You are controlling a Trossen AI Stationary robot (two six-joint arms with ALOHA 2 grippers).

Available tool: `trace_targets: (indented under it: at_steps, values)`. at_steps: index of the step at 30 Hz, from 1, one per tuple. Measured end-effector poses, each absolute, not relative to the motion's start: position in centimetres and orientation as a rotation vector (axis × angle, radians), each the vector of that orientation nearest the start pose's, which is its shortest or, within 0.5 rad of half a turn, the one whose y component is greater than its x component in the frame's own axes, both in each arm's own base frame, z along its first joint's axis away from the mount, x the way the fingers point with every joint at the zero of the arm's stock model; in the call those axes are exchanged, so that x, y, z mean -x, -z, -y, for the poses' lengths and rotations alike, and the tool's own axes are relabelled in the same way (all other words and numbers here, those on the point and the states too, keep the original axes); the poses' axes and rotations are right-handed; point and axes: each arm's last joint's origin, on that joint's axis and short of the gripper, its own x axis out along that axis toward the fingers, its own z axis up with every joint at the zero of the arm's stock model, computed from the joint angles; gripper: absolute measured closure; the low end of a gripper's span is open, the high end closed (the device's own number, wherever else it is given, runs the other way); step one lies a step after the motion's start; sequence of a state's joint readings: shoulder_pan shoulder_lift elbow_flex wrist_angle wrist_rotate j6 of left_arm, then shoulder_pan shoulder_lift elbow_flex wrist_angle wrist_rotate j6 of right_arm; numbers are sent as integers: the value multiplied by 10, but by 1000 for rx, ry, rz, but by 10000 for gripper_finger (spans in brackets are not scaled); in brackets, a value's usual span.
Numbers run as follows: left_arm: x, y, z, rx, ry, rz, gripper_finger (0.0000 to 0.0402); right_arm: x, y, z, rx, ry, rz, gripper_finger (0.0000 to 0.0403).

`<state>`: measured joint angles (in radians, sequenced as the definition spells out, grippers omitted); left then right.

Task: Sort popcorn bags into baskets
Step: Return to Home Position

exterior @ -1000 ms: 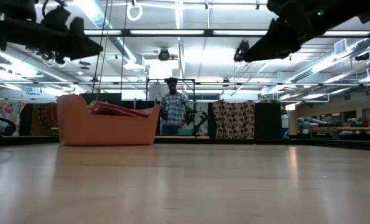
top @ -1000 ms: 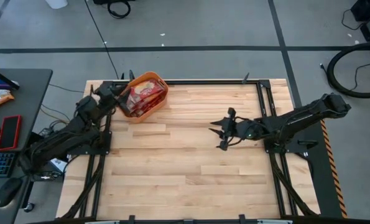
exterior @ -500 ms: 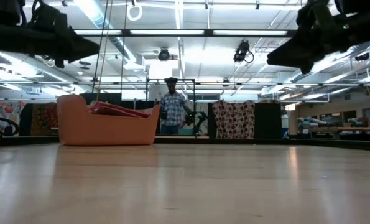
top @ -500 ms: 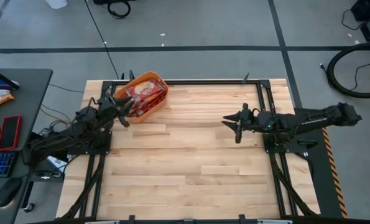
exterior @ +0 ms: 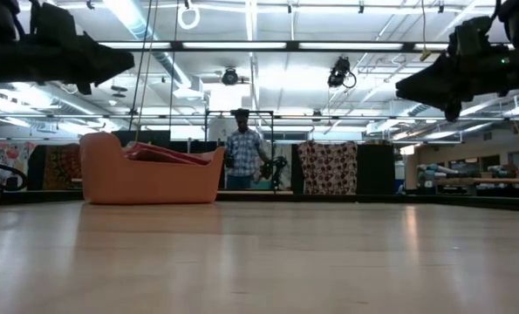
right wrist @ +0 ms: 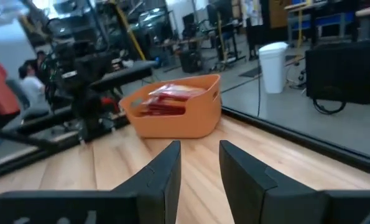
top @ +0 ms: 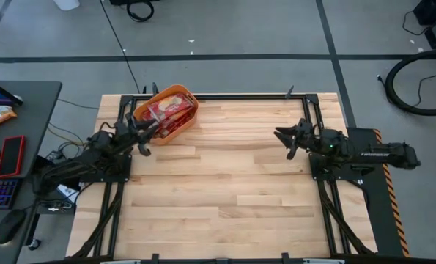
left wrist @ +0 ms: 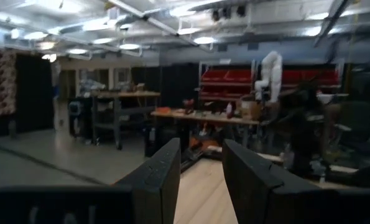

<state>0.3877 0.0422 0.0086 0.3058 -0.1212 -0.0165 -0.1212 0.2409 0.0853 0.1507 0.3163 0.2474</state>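
The orange basket [top: 175, 89] stands on its base at the far left of the wooden table, and red popcorn bags [top: 168, 110] lie piled inside it. From the right wrist view the basket [right wrist: 197, 121] and the bags [right wrist: 169, 93] show across the table. My left gripper [top: 149, 136] hovers just near of the basket, off the table, open and holding nothing [left wrist: 200, 171]. My right gripper [top: 282, 143] hovers by the table's right side, pointing level toward the basket, also open and holding nothing [right wrist: 200, 165].
Bare wooden tabletop [top: 218, 183] lies between the two arms. Black frame rails [top: 313, 117] run along the table's sides. A side desk [top: 20, 117] with a keyboard and a red slab stands off to the left. A person [exterior: 242, 157] stands in the room beyond the far edge.
My right gripper has drawn back from the table's middle toward the right edge, keeping about the same height and rolling about its own line. My left gripper has pulled away from the basket's left side toward the near edge and has come lower. The basket and bags have kept still.
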Motion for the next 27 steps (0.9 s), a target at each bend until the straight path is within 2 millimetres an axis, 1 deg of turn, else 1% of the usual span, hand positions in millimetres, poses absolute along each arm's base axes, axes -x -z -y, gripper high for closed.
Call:
trace_targets:
  at_steps: [4,10,15,19,20,22,25,27]
  values:
    - [-85,-196,-37,-39,-464,316,281,-100,-180,25,-276,470,49,289]
    - [-86,-195,-36,-64,-428,300,306,-89,-184,25,-288,478,126,289]
    - [-87,-194,-35,-53,-359,293,331,-90,-182,25,-297,469,96,289]
    - [-87,-193,-34,-20,-348,294,344,-89,-179,27,-383,551,106,289]
    - [-87,-193,-34,-9,-346,294,345,-89,-179,28,-380,568,107,289]
    - [-87,-193,-35,47,-340,299,346,-89,-178,28,-320,593,86,289]
    - [-87,-192,-35,176,-322,314,346,-89,-178,28,-233,597,59,289]
    - [-87,-192,-35,235,-312,326,345,-89,-179,28,-204,596,62,289]
